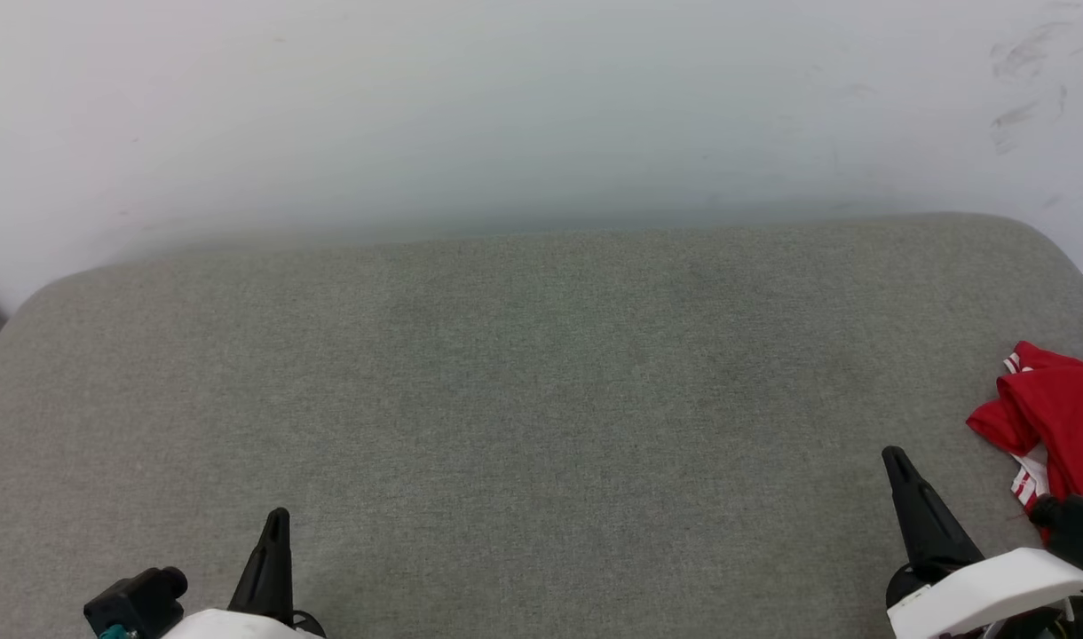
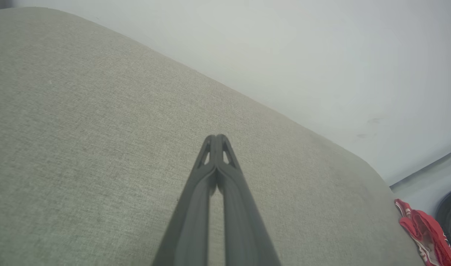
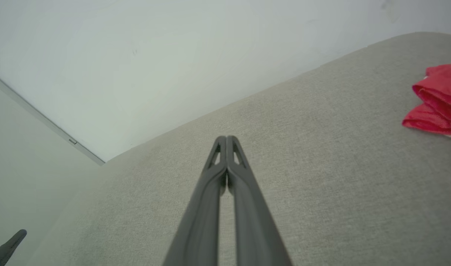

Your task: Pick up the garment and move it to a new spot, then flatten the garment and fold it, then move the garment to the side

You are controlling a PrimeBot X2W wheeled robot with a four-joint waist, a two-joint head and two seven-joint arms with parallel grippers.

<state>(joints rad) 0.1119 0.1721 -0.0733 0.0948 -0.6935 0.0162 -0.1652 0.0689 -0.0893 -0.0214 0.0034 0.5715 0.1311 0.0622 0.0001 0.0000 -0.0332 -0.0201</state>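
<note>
Firmly closed, the left gripper has its 2 long dark fingers pressed tip to tip, gripping nothing. The right gripper is closed and empty likewise. Both point across a wide grey woven-fabric cushion. The crumpled red garment with white striped trim lies at the cushion's right edge, near the right gripper but apart from its fingertips. A white wall stands behind.
</note>
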